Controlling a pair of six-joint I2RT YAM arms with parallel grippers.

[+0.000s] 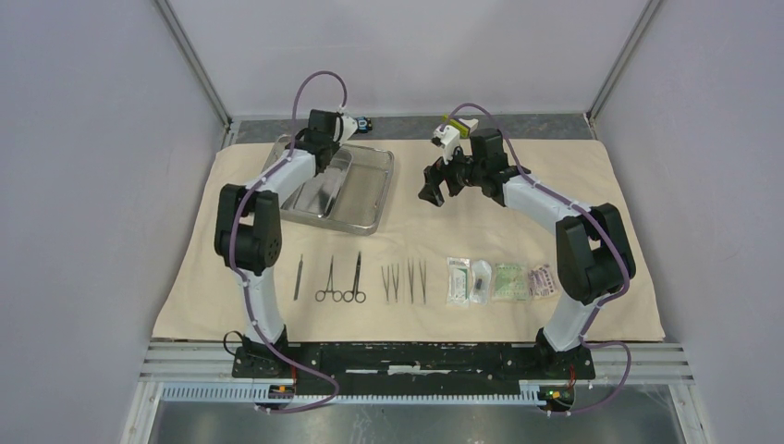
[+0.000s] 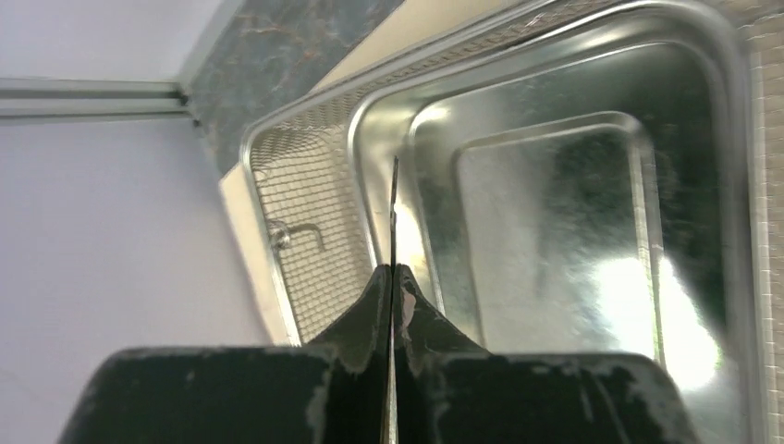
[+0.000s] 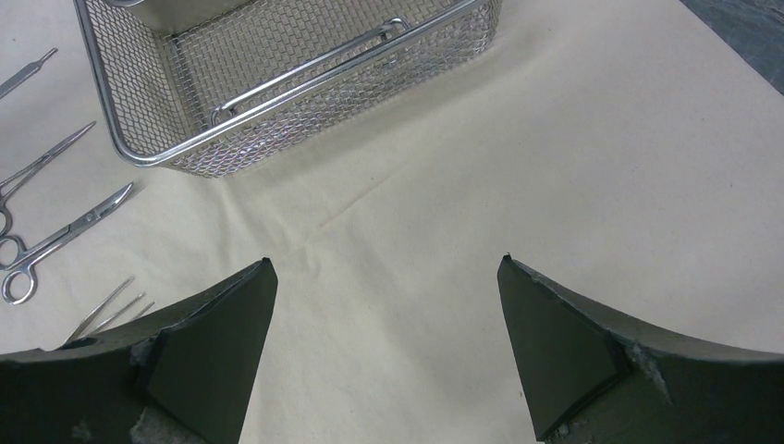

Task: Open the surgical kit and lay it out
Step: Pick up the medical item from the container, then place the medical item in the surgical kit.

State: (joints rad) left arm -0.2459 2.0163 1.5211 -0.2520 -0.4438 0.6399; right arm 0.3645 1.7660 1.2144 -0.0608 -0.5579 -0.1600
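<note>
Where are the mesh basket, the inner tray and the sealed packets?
mesh basket (image 3: 370, 92), right wrist view, on its near mesh wall.
inner tray (image 2: 555, 240), left wrist view, on its shiny floor.
sealed packets (image 1: 508, 281), top external view, on the greenish packet in the row.

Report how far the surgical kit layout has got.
Done: cloth wrap spread flat, instruments and four packets lined up along its near edge. In hand: left gripper is shut on a thin metal piece, seen edge-on, over the inner tray. Right gripper is open and empty. Remaining: place that piece; the inner tray looks otherwise empty.
</note>
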